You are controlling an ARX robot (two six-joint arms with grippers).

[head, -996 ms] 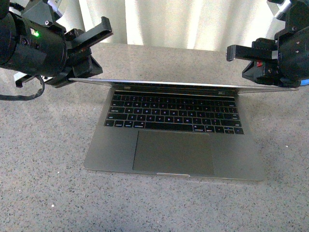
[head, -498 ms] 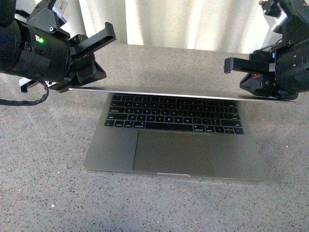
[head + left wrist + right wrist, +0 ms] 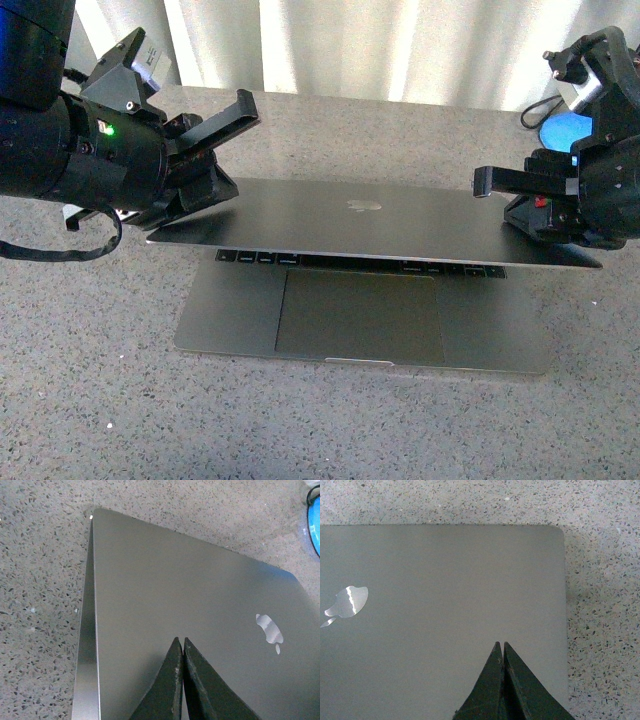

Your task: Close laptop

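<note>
Keyboard mostly hidden under low-tilted lid; one key strip shows. One laptop (image 3: 400,225) on speckled table (image 3: 100,400), centred. Two pincers: left gripper (image 3: 230,195), right gripper (image 3: 512,218), both clenched, empty, tips on lid, one each side.

Bright light came through the curtain (image 3: 400,45) at the back. The laptop (image 3: 330,225) lid shone softly, its logo (image 3: 269,629) glared white, and a dark shadow lay underneath.

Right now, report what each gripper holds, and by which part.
Nothing is held: left gripper and right gripper, both shut, press their tips on the lid of the laptop.
</note>
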